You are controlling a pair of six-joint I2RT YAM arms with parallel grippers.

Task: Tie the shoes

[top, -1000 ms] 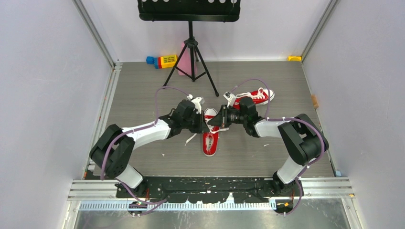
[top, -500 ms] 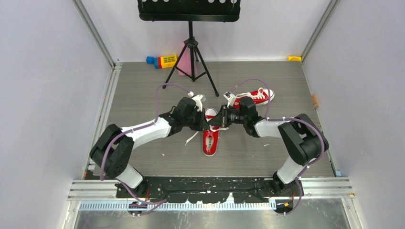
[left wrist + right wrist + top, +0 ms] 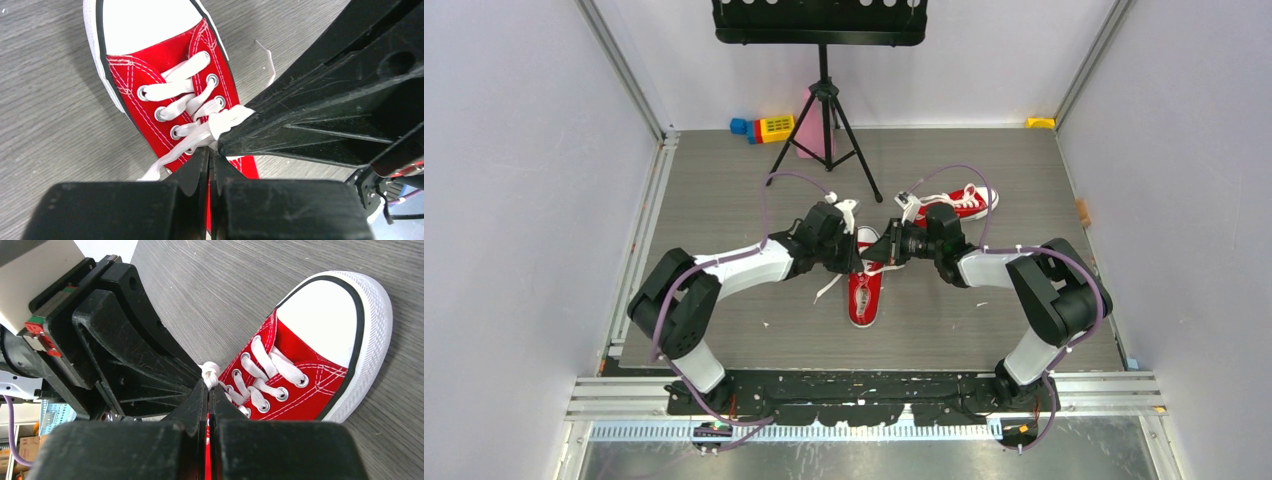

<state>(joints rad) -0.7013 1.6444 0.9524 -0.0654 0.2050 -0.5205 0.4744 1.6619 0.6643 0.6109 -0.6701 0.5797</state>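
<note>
Of the red shoes, one (image 3: 862,298) lies mid-table with its toe toward the back; the other (image 3: 964,202) lies at the back right, past the right arm. Both grippers meet over the near shoe's white laces. In the left wrist view my left gripper (image 3: 210,152) is shut, a lace strand (image 3: 172,152) running in at its tips above the shoe (image 3: 150,65). The right gripper's black fingers (image 3: 280,135) pinch a lace bunch just beside it. In the right wrist view my right gripper (image 3: 207,387) is shut on a knotted lace (image 3: 210,374) beside the shoe (image 3: 300,400).
A black music stand on a tripod (image 3: 824,130) stands at the back centre, with coloured blocks (image 3: 764,127) and a pink object (image 3: 807,140) by its legs. A yellow piece (image 3: 1041,122) sits in the back right corner. Walls close both sides.
My left arm has shifted slightly right, its gripper still over the near shoe's laces. The right arm and both shoes have stayed put.
</note>
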